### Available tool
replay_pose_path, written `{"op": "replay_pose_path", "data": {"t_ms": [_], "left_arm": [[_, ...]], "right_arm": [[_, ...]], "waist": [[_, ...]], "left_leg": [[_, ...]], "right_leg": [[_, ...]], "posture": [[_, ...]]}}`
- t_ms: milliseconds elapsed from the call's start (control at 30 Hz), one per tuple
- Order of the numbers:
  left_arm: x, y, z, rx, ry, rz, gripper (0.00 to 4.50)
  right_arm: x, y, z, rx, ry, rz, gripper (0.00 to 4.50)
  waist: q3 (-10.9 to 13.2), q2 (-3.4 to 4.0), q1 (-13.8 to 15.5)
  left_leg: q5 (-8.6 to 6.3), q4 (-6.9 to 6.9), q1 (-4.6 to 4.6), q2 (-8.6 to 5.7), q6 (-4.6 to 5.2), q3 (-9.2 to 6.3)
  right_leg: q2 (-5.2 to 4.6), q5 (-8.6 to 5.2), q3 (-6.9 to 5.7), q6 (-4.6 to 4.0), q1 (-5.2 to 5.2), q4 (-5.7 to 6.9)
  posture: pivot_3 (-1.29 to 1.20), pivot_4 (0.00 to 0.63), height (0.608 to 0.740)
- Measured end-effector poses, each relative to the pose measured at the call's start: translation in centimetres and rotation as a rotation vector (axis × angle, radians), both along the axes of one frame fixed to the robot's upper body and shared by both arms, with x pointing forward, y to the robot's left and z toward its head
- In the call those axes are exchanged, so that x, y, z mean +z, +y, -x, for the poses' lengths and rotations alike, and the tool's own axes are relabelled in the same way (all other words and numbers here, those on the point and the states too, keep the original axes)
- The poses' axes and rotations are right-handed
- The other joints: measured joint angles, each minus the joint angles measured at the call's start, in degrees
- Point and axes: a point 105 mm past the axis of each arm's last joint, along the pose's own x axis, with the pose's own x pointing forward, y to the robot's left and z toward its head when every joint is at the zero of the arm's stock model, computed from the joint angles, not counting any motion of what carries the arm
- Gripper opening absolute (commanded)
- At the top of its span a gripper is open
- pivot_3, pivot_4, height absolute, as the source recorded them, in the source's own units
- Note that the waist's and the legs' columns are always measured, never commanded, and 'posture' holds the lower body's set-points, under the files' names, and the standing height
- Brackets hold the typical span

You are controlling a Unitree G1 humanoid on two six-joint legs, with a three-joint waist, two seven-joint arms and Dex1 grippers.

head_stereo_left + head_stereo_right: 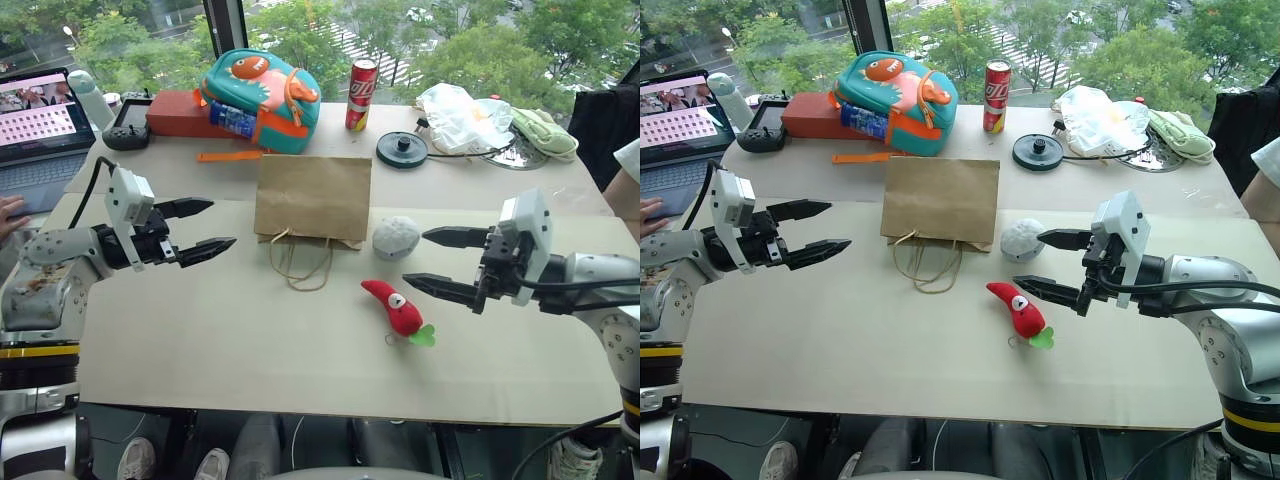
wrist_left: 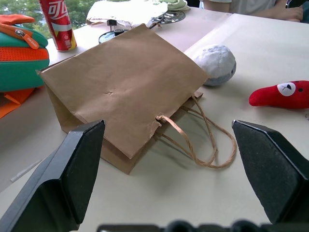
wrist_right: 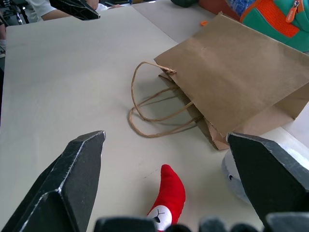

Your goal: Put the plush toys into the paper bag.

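Lying flat on the table (image 1: pixel 200 330), the paper bag (image 1: pixel 313 197) has its mouth and handles toward the robot. Just beside its corner sits the grey ball (image 1: pixel 396 237); the red chili (image 1: pixel 397 308) lies nearer. Both claws, left (image 1: pixel 205 228) and right (image 1: pixel 432 260), hover spread apart, holding nothing. A red can (image 1: pixel 361 94) stands behind.
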Motion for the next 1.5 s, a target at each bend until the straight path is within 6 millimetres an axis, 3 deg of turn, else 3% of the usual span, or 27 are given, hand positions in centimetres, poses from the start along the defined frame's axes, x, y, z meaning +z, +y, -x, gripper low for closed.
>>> {"op": "replay_pose_path", "data": {"t_ms": [133, 233, 367, 500, 600, 667, 833, 1067, 1167, 1367, 1433, 1500], "left_arm": [[-0.5, 0.4, -0.4, -0.009, -0.015, -0.033, 4.50], [-2.4, 1.4, -2.3, 0.023, -0.089, -0.194, 4.50], [-4.4, 1.1, -4.2, 0.002, -0.206, -0.392, 4.50], [-4.4, -1.2, -6.2, -0.054, -0.365, -0.513, 4.50], [-4.4, -5.0, -7.3, -0.133, -0.476, -0.511, 4.50], [-5.0, -6.3, -7.5, -0.161, -0.499, -0.521, 4.50], [-6.5, -8.4, -8.0, -0.190, -0.530, -0.577, 4.50], [-5.7, -10.1, -8.1, -0.223, -0.577, -0.552, 4.50], [-5.6, -10.1, -7.9, -0.249, -0.567, -0.550, 3.79], [-5.7, -10.0, -7.4, -0.296, -0.544, -0.540, 1.73], [-5.6, -10.0, -7.3, -0.306, -0.547, -0.531, 0.85], [-5.6, -9.9, -7.2, -0.315, -0.541, -0.530, 0.30]], "right_arm": [[-0.2, 0.1, 0.1, -0.003, 0.003, 0.001, 4.47], [-0.4, 0.3, 0.4, -0.002, 0.018, -0.008, 4.47], [-0.2, 0.7, 0.6, 0.003, 0.013, -0.013, 4.47], [-0.1, 0.9, 0.6, -0.010, 0.012, -0.018, 4.47], [0.1, 1.5, 1.0, -0.007, -0.004, -0.027, 4.47], [0.3, 1.7, 1.1, -0.018, -0.014, -0.026, 4.47], [0.2, 1.9, 1.1, -0.062, -0.015, -0.042, 4.47], [0.4, 2.2, 1.7, -0.094, -0.032, -0.056, 4.47], [0.4, 2.2, 1.8, -0.108, -0.036, -0.063, 4.50], [0.4, 2.1, 1.8, -0.123, -0.035, -0.065, 4.50], [0.4, 2.1, 1.7, -0.124, -0.035, -0.065, 4.50], [0.4, 2.1, 1.7, -0.125, -0.035, -0.065, 4.50]], "waist": [[0.00, 0.01, 0.04], [-0.01, 0.01, 0.16], [-0.01, 0.01, 0.36], [-0.01, 0.00, 1.03], [-0.01, 0.00, 1.49], [-0.01, -0.01, 1.34], [-0.01, -0.01, 0.96], [-0.01, -0.01, 0.98], [-0.02, -0.01, 0.94], [-0.02, -0.01, 0.93], [-0.02, -0.01, 0.92], [-0.02, -0.01, 0.91]], "left_leg": [[0.00, 0.00, 0.02, 0.00, 0.00, 0.00], [0.00, 0.05, 0.03, -0.01, 0.00, 0.00], [0.00, 0.09, -0.07, -0.03, 0.01, 0.00], [-0.01, 0.12, -0.15, -0.05, 0.03, -0.02], [-0.02, 0.17, -0.23, -0.06, 0.04, -0.03], [-0.04, 0.19, -0.26, -0.06, 0.07, -0.03], [-0.04, 0.20, -0.25, -0.06, 0.08, -0.07], [-0.04, 0.28, -0.29, -0.07, 0.08, -0.09], [-0.04, 0.28, -0.28, -0.07, 0.08, -0.09], [-0.04, 0.31, -0.29, -0.07, 0.08, -0.10], [-0.04, 0.31, -0.29, -0.07, 0.08, -0.10], [-0.04, 0.32, -0.29, -0.07, 0.08, -0.11]], "right_leg": [[0.01, 0.00, -0.01, 0.00, 0.00, 0.02], [0.02, 0.01, -0.01, -0.02, 0.02, 0.03], [0.00, 0.03, 0.00, -0.01, 0.02, -0.03], [0.00, 0.03, -0.02, 0.01, 0.00, -0.03], [0.00, 0.05, -0.01, 0.05, -0.01, -0.05], [0.01, 0.05, 0.00, 0.06, -0.03, -0.05], [0.03, 0.05, 0.00, 0.06, -0.04, 0.01], [0.02, 0.06, -0.01, 0.09, -0.02, 0.02], [0.02, 0.06, -0.01, 0.09, -0.02, 0.04], [0.02, 0.06, -0.02, 0.09, -0.02, 0.04], [0.02, 0.06, -0.02, 0.09, -0.01, 0.04], [0.02, 0.06, -0.02, 0.09, -0.01, 0.04]], "posture": [[0.00, 0.150, 0.728], [0.00, 0.150, 0.728], [0.00, 0.150, 0.728], [0.00, 0.150, 0.728], [0.00, 0.150, 0.728], [0.00, 0.150, 0.728], [0.00, 0.150, 0.728], [0.00, 0.150, 0.728], [0.00, 0.150, 0.728], [0.00, 0.150, 0.728], [0.00, 0.150, 0.728], [0.00, 0.150, 0.728]]}}
